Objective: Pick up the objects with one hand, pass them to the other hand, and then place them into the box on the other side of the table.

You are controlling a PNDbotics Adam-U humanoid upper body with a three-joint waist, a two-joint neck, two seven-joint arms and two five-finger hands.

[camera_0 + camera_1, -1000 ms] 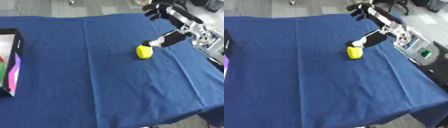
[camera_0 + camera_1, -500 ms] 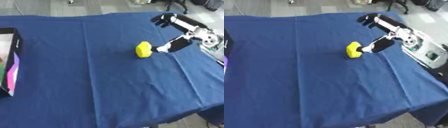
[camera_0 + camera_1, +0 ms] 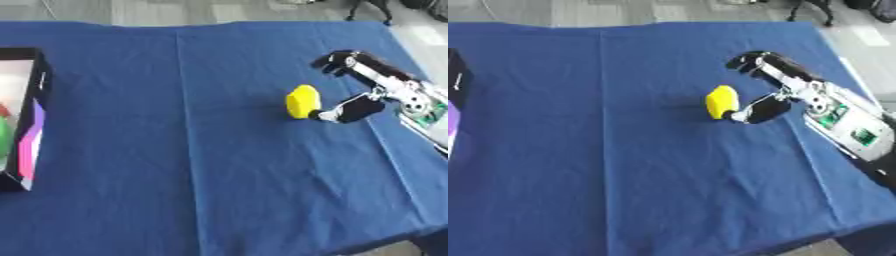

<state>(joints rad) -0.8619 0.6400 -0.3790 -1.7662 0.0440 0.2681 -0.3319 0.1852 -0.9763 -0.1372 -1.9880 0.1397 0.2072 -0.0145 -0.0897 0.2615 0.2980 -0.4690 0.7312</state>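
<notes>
Yellow block point(image 3: 303, 101), faceted and matte, stands on the blue tablecloth point(image 3: 192, 165); right hand point(image 3: 372, 90) spreads open beside it, thumb tip touching, grasping nothing.

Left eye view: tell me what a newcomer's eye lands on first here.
The yellow object stands out at once, bright against the blue tablecloth, right of the table's middle. Right beside it is the robot's right hand, reaching in from the right edge with one fingertip at the object's lower right side and the other fingers spread behind. At the far left edge sits the box, dark-walled, with green showing inside and purple on its outer side.
</notes>
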